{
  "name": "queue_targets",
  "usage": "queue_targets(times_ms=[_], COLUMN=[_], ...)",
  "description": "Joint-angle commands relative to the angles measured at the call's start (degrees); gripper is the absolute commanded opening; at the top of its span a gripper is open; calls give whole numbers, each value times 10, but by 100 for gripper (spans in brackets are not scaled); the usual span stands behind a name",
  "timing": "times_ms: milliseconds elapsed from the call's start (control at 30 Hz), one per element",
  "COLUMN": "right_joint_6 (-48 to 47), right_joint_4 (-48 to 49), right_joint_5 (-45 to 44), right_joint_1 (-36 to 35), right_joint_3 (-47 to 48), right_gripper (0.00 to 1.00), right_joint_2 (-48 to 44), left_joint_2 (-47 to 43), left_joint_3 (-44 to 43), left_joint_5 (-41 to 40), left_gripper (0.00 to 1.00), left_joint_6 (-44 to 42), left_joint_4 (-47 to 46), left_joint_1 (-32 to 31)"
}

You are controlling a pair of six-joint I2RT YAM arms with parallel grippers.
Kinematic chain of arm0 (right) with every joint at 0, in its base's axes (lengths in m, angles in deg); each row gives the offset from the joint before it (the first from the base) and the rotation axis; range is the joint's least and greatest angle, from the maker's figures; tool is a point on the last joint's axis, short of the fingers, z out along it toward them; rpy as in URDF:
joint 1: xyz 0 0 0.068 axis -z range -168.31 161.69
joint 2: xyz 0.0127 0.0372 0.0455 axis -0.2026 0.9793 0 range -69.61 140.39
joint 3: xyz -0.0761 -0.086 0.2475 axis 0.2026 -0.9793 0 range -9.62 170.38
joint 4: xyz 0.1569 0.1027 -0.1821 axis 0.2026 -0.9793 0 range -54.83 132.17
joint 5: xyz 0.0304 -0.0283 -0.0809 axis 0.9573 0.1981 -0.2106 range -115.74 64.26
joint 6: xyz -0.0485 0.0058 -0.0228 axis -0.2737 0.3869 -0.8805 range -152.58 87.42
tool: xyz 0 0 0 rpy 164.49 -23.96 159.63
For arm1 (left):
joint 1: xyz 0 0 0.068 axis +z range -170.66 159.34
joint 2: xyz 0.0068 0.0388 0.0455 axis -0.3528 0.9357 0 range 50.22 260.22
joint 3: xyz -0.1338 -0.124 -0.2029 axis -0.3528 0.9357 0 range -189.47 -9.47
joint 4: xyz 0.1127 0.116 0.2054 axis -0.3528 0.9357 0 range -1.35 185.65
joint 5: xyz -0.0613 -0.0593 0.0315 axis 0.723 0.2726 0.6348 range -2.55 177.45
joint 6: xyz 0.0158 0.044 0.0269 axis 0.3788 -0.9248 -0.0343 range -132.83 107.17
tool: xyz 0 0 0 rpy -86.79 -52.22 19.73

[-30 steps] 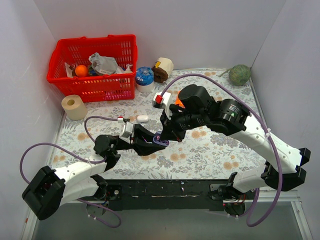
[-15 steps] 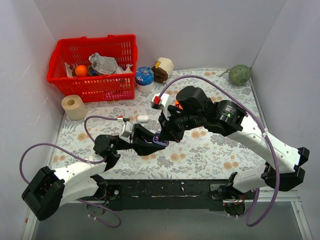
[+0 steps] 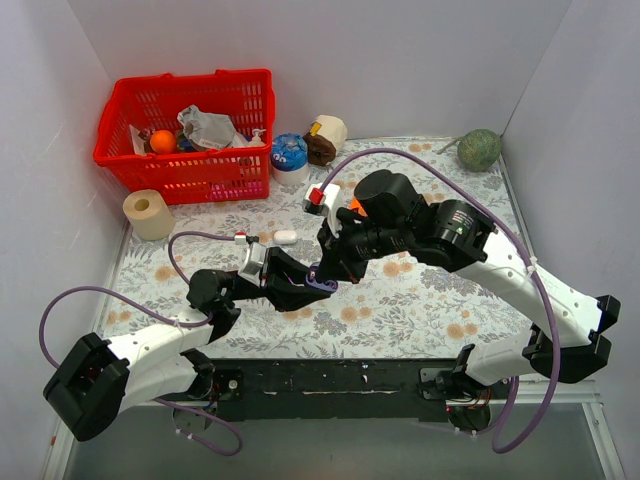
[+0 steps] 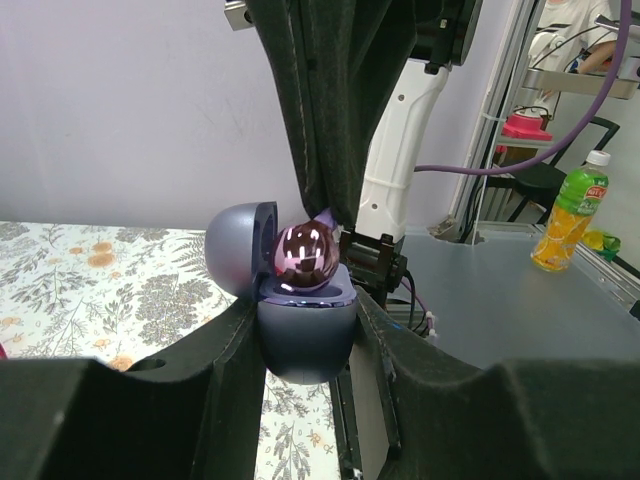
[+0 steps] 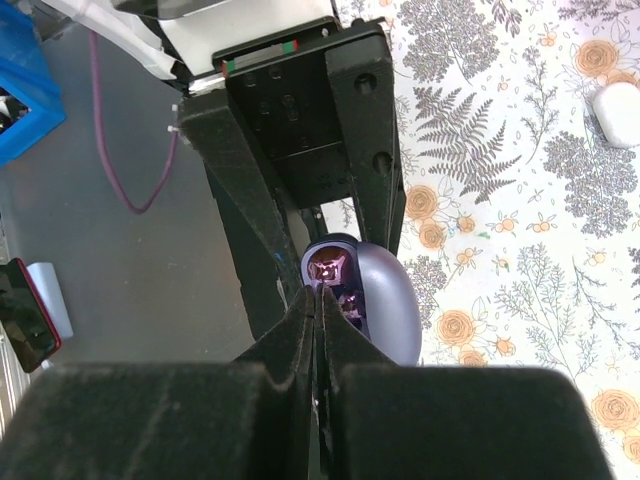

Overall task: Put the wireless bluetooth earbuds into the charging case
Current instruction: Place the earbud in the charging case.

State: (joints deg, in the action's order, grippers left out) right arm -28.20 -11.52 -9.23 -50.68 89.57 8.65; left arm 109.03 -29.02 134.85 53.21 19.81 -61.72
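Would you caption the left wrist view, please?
Left gripper clamps the open purple case; right fingers pinch an earbud inside.

Right gripper (image 3: 322, 279) with purple earbud (image 4: 305, 256) a touch back rightward at the charging case (image 4: 307, 338) mouth

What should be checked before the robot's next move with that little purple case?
1. Hold: the purple case is clamped in the left gripper: ok.
2. Access: the lid is swung open: ok.
3. Placement: the purple earbud sits at the case's opening: ok.
4. Seating: earbud fully down in its socket: cannot tell.
5. Release: the right gripper is free of the earbud: not ok, its fingers are pinched shut on the earbud's top.
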Motion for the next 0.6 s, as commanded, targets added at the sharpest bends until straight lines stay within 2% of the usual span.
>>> queue_targets(times_ms=[0, 233, 567], right_joint_6=[14, 21, 30], right_joint_4=[44, 60, 94], right_joint_5=[23, 38, 41], right_joint_1=[1, 1, 1], right_joint_3=[11, 8, -44], right_gripper=[1, 1, 1], right_joint_2=[-29, -38, -55], left_joint_2=[-12, -10, -12], left_joint_3=[-10, -10, -16], left_joint_5=[-12, -14, -23], left_gripper=[0, 0, 0], left_joint_6=[-1, 8, 26], left_joint_4=[-15, -28, -54], left_joint_1=[-3, -3, -3])
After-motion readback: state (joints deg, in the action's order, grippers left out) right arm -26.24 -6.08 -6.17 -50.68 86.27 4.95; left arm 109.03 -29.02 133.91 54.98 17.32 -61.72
